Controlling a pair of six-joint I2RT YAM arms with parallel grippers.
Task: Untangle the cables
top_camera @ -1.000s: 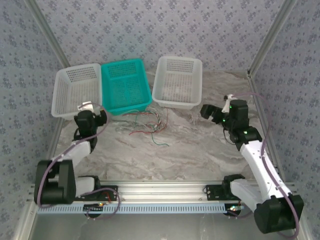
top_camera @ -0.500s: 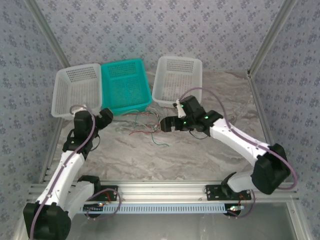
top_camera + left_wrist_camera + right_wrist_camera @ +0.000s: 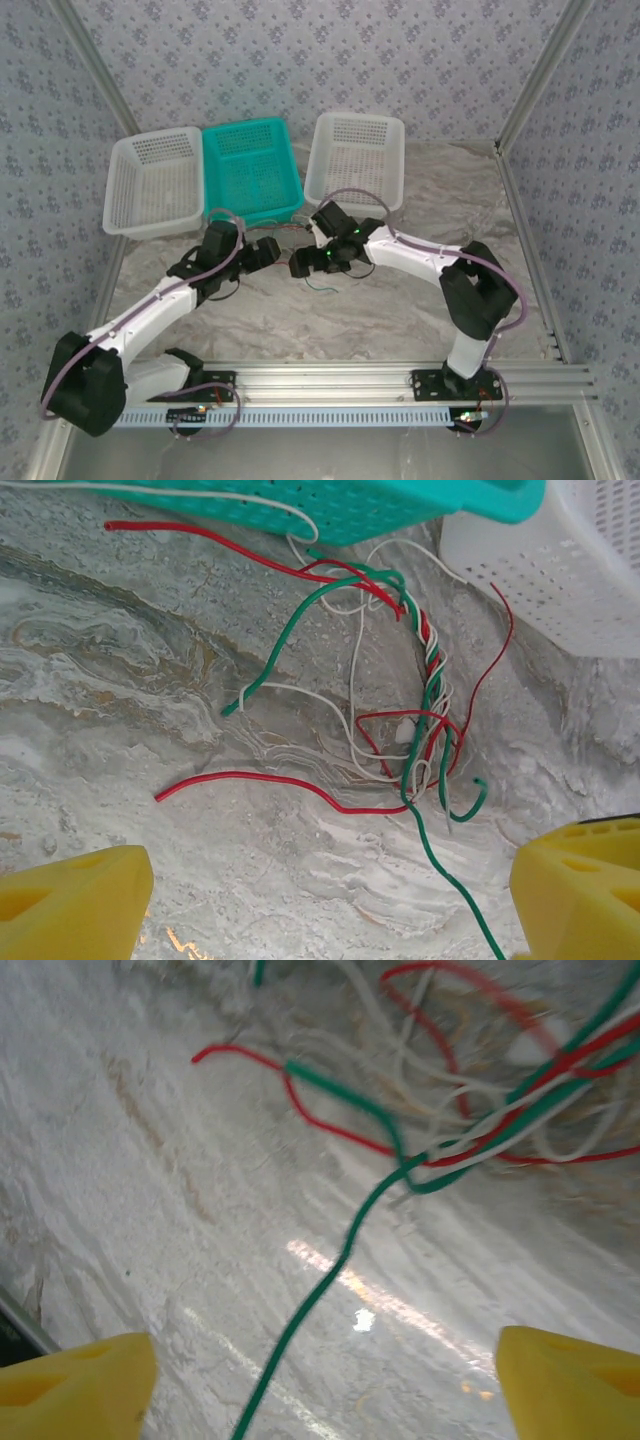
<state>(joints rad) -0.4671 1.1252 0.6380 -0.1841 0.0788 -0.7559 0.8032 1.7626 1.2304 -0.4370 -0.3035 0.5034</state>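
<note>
On the marbled table (image 3: 400, 300) we see the cables (image 3: 420, 710) tangled just in front of the teal basket (image 3: 250, 175). Our left gripper (image 3: 330, 905) and right gripper (image 3: 320, 1385) hover there too, fingers spread wide, grasping nothing.

Both arms reach forward and lean inward. The left gripper (image 3: 266, 250) and right gripper (image 3: 302, 266) sit close together, almost facing, each with its jaws spread wide.
</note>
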